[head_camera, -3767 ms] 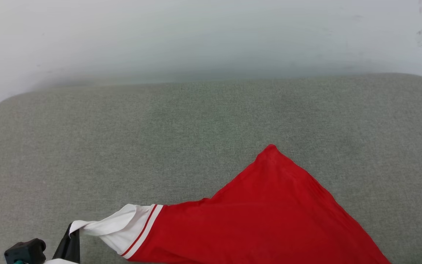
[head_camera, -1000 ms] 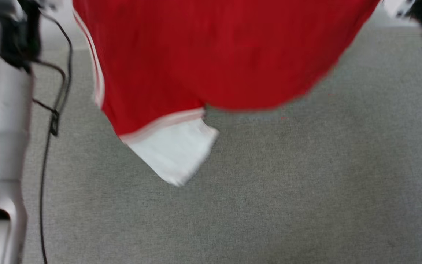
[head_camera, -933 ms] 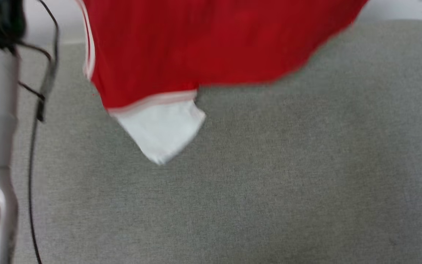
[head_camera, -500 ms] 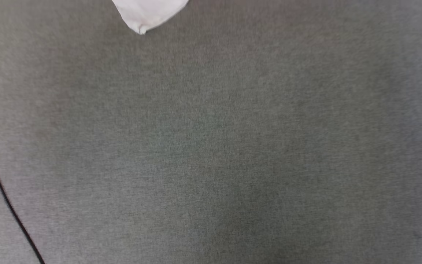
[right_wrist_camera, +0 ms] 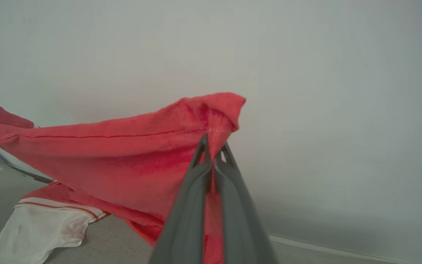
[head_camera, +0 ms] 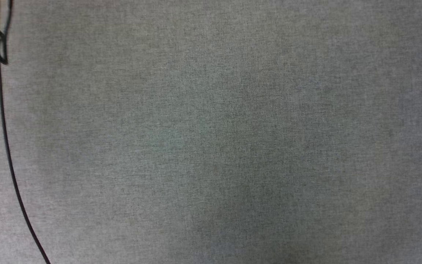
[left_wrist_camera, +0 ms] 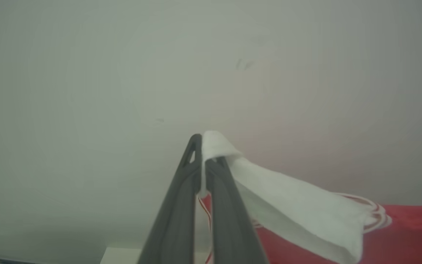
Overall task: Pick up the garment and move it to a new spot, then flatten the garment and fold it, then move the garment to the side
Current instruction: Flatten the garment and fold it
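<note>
1. Left claw [left_wrist_camera: 203,154] is clamped on a white sleeve end [left_wrist_camera: 288,209] of the garment [right_wrist_camera: 115,154]; right claw [right_wrist_camera: 213,148] is clamped on a red corner of it.
2. It hangs stretched between them above the grey cushion [head_camera: 211,132]. Its other white sleeve [right_wrist_camera: 46,223] seems to rest on the cushion; near which edge, I cannot tell.
3. Judged progress: the pickup is done and the carry is under way.
4. Left to do: laying it down, flattening, folding, moving it aside.

Soft, even, slightly hazy light
</note>
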Motion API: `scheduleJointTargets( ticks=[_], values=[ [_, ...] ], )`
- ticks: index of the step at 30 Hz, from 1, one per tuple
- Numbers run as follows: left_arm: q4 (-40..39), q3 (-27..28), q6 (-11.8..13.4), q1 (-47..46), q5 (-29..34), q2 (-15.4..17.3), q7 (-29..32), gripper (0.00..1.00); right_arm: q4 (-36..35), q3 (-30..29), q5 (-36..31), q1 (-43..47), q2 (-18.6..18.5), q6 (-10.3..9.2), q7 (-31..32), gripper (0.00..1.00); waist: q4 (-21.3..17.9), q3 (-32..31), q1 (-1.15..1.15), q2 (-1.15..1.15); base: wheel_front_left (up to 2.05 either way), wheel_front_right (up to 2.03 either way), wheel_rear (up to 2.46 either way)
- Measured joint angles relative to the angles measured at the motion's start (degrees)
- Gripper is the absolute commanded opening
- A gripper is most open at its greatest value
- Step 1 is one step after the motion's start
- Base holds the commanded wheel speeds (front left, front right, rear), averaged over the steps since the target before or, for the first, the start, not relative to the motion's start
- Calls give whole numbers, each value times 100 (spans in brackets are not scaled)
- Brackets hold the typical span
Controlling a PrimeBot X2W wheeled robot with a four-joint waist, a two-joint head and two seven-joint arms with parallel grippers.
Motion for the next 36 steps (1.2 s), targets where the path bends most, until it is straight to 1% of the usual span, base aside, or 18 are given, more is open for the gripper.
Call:
scheduleJointTargets(
  ticks=[4, 5, 6, 12, 17, 21, 26, 29, 30, 31, 32, 34, 35, 36],
  values=[
    [54, -3, -126, 587, -151, -100, -98, 0, 12, 285, 250, 608, -30, 0, -27, 0, 16, -134, 0, 0, 0, 0, 0],
    [54, -3, -126, 587, -151, -100, -98, 0, 12, 285, 250, 608, -30, 0, -27, 0, 16, -134, 0, 0, 0, 0, 0],
    [53, -2, -164, 1016, -214, -145, -192, 0, 2, 434, 372, 1042, -80, 0, -78, 0, 30, -257, 0, 0, 0, 0, 0],
    [0, 8, -303, 2562, -443, -227, -399, 0, -96, 756, 849, 2566, -190, 0, -388, 0, 56, -837, -1, 0, 0, 0, 0],
    [-171, 115, -318, 4006, -615, -212, -544, 0, -198, 1033, 1155, 3688, -252, 0, -543, 0, 43, -1505, -1, 0, 0, 0, 0],
    [-454, 212, -215, 5149, -698, -211, -594, 0, -310, 1201, 1397, 4540, -379, 1, -604, 0, 36, -2087, -2, 0, 0, 0, 0],
    [-1032, 259, 21, 6456, -794, -175, -557, 0, -520, 1274, 1640, 5447, -564, 3, -634, 0, 55, -2778, -3, 0, 0, 0, 0],
    [-1523, 303, 211, 7106, -871, -96, -388, 0, -684, 1299, 1706, 5942, -676, 4, -641, 0, 83, -3151, -3, 0, 0, 0, 0],
    [-1523, 303, 211, 7106, -871, -96, -388, 0, -684, 1299, 1706, 5942, -676, 4, -641, 0, 83, -3151, -3, 0, 0, 0, 0],
    [-1860, 331, 388, 7576, -896, -41, -263, 0, -810, 1302, 1716, 6265, -735, 5, -649, 0, 106, -3380, -4, 0, 0, 0, 0],
    [-1860, 331, 388, 7576, -896, -41, -263, 0, -810, 1302, 1716, 6265, -735, 5, -649, 0, 106, -3380, -4, 0, 0, 0, 0],
    [-2238, 381, 572, 8090, -976, -29, -137, 0, -962, 1259, 1736, 6616, -776, 5, -657, 0, 134, -3600, -4, 0, 0, 0, 0],
    [-2650, 448, 777, 8571, -1050, 1, 18, 0, -1150, 1184, 1716, 6940, -842, 7, -667, 0, 163, -3787, -4, 0, 0, 0, 0],
    [-2650, 448, 777, 8571, -1050, 1, 18, 0, -1150, 1184, 1716, 6940, -842, 7, -667, 0, 163, -3787, -4, 0, 0, 0, 0]
  ],
)
